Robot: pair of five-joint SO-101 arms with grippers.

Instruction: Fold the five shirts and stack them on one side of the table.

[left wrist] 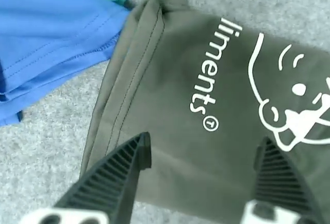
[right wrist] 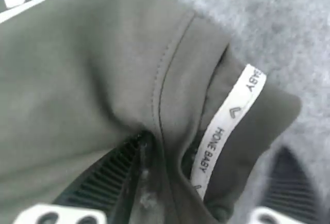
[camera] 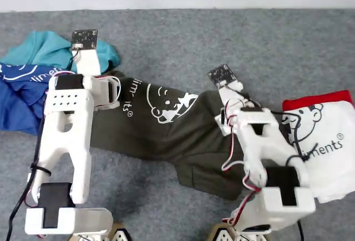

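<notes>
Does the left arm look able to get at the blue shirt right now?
Probably yes: its open fingers hover over the olive shirt; the blue shirt lies just beside, nothing between.

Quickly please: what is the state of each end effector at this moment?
Left end effector: open, over the olive shirt, holding nothing.
Right end effector: open, its fingers either side of the same shirt's collar.

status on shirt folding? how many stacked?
Done: two look folded and stacked on the right side, white shirt on red shirt.
In hand: olive shirt lies spread mid-table; left gripper is open over one edge, right gripper open around its collar.
Left: blue shirt and teal shirt, heaped unfolded at far left.
</notes>
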